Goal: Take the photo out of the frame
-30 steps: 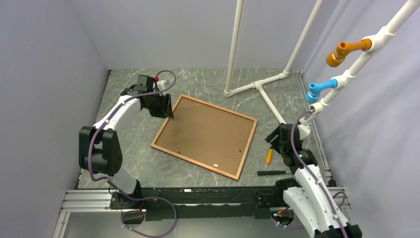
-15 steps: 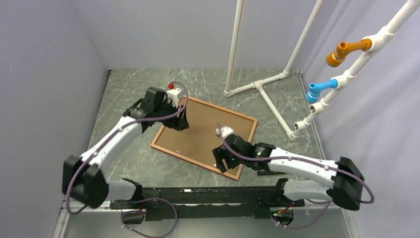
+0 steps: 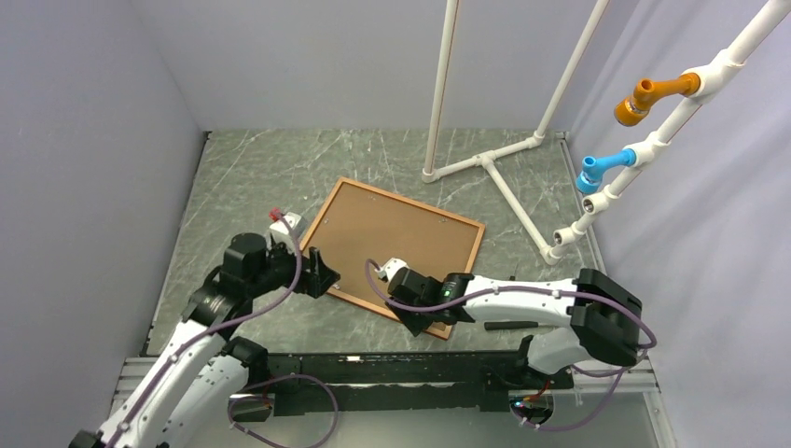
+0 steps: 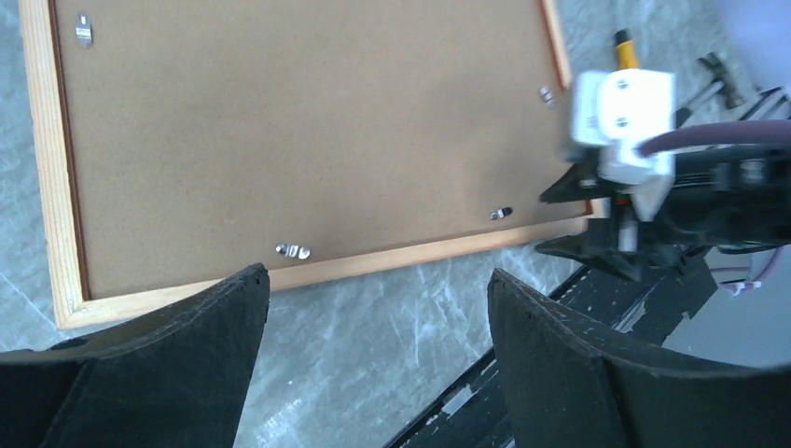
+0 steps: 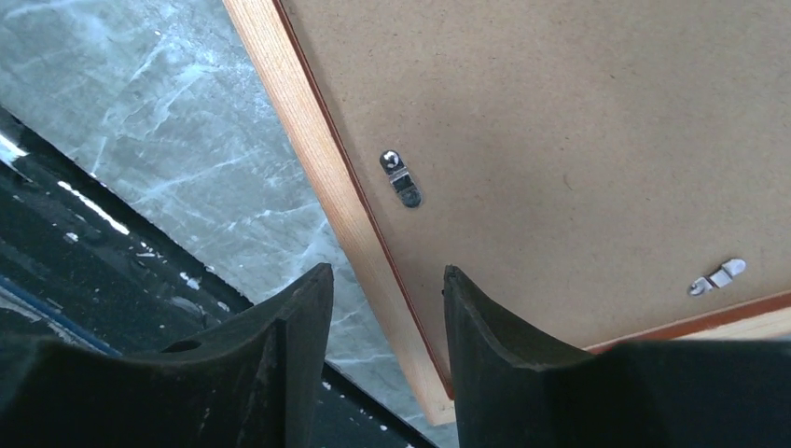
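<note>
The frame lies face down on the grey marble table. The photo's brown board back faces up and its print is hidden. Small metal clips sit along the board's edge. My left gripper is open wide and empty, well above the table just off the frame's near left border. My right gripper is open. Its fingers stand on either side of the frame's near border, close to the near corner, with a gap on both sides.
A white pipe stand with an orange fitting and a blue fitting stands at the back right. A black tool lies right of the frame. The black base rail runs along the near edge.
My left gripper has swung from the frame's far left corner to its near left edge. My right arm has come from the right side to the frame's near border.
</note>
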`<state>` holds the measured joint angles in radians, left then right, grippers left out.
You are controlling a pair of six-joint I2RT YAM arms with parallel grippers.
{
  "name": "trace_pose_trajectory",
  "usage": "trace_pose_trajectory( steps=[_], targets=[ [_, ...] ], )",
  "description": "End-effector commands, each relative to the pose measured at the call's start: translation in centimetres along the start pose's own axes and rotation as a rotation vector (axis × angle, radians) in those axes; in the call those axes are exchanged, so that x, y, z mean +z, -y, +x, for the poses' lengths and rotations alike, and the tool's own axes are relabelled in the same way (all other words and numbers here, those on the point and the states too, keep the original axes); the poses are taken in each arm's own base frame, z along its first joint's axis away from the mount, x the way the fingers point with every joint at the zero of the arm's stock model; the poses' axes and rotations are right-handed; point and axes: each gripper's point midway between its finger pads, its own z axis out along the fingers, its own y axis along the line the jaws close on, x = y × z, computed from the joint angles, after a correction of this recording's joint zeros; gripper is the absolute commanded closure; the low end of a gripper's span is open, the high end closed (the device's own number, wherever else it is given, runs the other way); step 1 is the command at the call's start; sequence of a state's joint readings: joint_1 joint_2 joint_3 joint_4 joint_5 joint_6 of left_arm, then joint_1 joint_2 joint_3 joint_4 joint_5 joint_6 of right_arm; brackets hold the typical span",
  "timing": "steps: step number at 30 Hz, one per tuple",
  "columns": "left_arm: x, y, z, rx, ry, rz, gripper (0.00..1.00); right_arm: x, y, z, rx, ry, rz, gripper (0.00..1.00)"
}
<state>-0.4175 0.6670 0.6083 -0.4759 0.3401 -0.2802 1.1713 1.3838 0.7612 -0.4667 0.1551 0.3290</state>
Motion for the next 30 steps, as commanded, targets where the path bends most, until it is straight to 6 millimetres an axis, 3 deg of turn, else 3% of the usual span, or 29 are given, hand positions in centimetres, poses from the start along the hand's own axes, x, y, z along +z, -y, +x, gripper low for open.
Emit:
trace_pose_trajectory(
  steps=[1, 11, 13, 16, 18, 24, 28, 30],
  targets=[
    [-2.1, 2.8, -3.0, 0.048, 0.194, 0.12, 0.12, 0.5, -0.4, -1.4, -0.034, 0.014, 0.02, 0.53],
    [-6.0, 7.9, -5.5, 0.345, 0.383, 0.36, 0.15, 2.5, -1.3, -0.9, -0.078, -0.05, 0.003, 0.64],
    [-6.6, 8.9, -5.6, 0.395, 0.408, 0.414, 0.16, 3.0, -1.7, -0.5, -0.092, -0.075, -0.017, 0.7],
    [-7.0, 9.0, -5.7, 0.442, 0.408, 0.415, 0.17, 3.3, -2.1, -0.4, -0.096, -0.088, -0.031, 0.88],
    [-7.1, 8.6, -5.7, 0.471, 0.397, 0.385, 0.2, 2.9, -2.3, -0.8, -0.09, -0.069, -0.046, 1.0],
    [-7.5, 6.2, -6.0, 0.524, 0.419, 0.224, 0.23, -0.8, -3.8, -3.3, -0.091, 0.066, -0.209, 1.0],
    [-7.9, 2.9, -7.1, 0.457, 0.457, 0.017, 0.21, -2.0, -3.5, -3.7, -0.099, 0.08, -0.278, 1.0],
    [-8.1, 2.5, -7.1, 0.502, 0.464, -0.008, 0.21, -2.5, -4.1, -4.3, -0.105, 0.093, -0.321, 1.0]
  ],
)
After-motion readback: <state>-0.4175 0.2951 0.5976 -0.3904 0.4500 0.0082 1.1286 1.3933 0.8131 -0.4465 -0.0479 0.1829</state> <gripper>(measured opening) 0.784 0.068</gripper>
